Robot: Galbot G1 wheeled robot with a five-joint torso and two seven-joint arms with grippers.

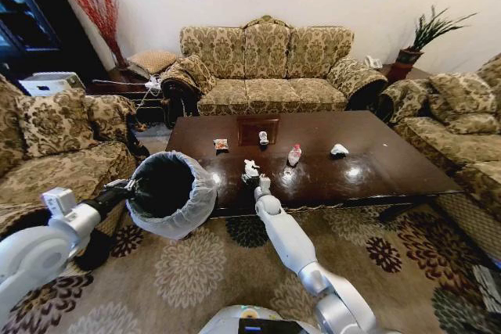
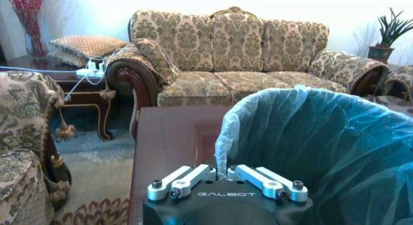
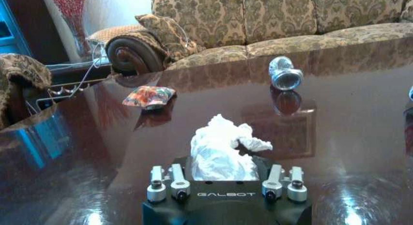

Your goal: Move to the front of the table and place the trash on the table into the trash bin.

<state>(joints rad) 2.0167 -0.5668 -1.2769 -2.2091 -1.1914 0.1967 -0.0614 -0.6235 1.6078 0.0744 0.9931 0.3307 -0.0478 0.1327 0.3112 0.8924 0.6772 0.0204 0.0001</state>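
The right gripper [image 1: 252, 178] reaches out over the near edge of the table [image 1: 391, 170], and in the right wrist view a crumpled white tissue [image 3: 223, 148] sits between its spread finger links, rising just above the gripper body; whether the fingertips themselves press it cannot be told, since they are hidden under the paper. The left gripper [image 1: 129, 187] holds the trash bin [image 1: 168, 193] by its rim at the table's near left corner, tilted so the mouth faces up and toward the camera, and in the left wrist view its fingers are pressed together on the fold of the translucent liner [image 2: 310, 152]. The rest of the trash lies on the glossy top: a small patterned snack packet [image 1: 221, 145] toward the left, a small crushed bottle [image 1: 263, 138] (silvery in the right wrist view, lying on its side) on the inset square panel [image 1: 252, 131], a clear bottle with a red cap [image 1: 294, 155] near the middle, tilted, and another white crumpled tissue [image 1: 339, 149] farther right, well apart from the gripper. A patterned sofa [image 1: 266, 68] stands behind the table and armchairs flank it on a floral rug [image 1: 196, 271]
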